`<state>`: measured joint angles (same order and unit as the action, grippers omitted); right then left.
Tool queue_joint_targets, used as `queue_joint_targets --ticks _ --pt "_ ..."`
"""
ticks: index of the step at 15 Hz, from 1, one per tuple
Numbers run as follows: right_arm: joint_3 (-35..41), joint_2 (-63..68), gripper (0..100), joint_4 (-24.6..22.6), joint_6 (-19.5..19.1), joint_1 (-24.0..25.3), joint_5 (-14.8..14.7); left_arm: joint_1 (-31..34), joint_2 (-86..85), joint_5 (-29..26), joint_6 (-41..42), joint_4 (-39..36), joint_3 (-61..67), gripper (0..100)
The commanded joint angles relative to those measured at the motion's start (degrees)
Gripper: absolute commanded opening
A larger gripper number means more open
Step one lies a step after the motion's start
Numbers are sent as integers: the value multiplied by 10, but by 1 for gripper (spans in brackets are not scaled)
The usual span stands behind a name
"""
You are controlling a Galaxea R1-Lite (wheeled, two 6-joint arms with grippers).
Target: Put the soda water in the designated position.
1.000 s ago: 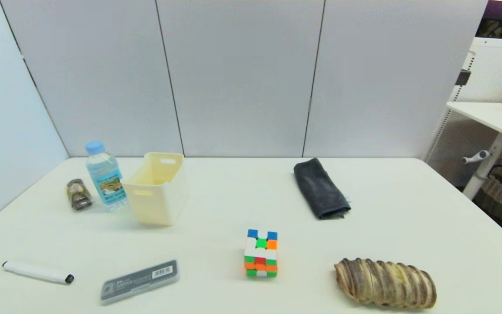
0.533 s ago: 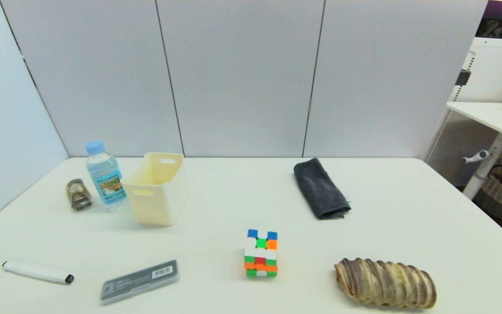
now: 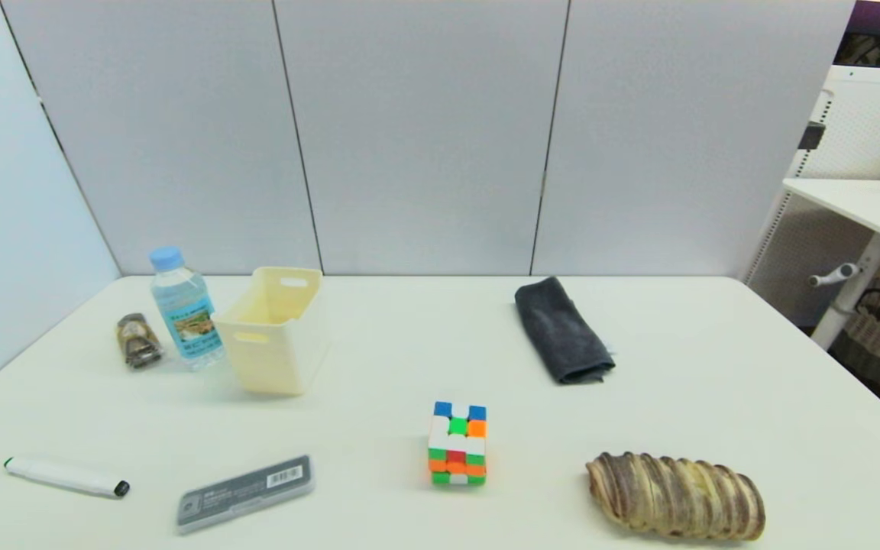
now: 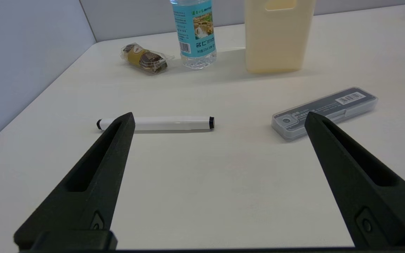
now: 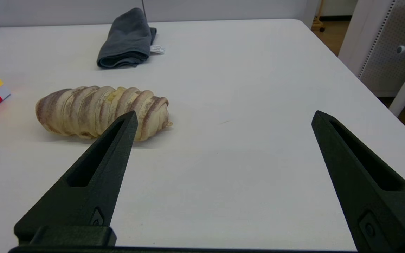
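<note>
The soda water (image 3: 184, 309) stands upright at the table's far left, a clear bottle with a light-blue cap and blue label, close beside the cream bin (image 3: 276, 328). In the left wrist view the soda water (image 4: 195, 33) shows far beyond my left gripper (image 4: 220, 119), which hangs open over bare table near the front left edge, holding nothing. My right gripper (image 5: 223, 117) is open too, low over the front right of the table. Neither arm shows in the head view. The designated position has no mark that I can see.
A wrapped snack (image 3: 137, 341) lies left of the bottle. A white marker (image 3: 66, 476) and a grey pencil case (image 3: 245, 493) lie at front left. A colour cube (image 3: 457, 443) sits mid-front, a striped loaf (image 3: 675, 496) front right, a dark cloth (image 3: 562, 330) far right.
</note>
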<state>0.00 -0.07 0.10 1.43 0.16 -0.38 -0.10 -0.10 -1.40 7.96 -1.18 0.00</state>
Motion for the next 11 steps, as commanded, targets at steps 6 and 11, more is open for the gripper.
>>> queue_joint_targets --ticks 6,11 --pt "1 1 100 -1 2 0 -1 0 0 0 0 0 1 100" --pt "1 1 100 0 3 0 -2 0 0 0 0 0 1 100"
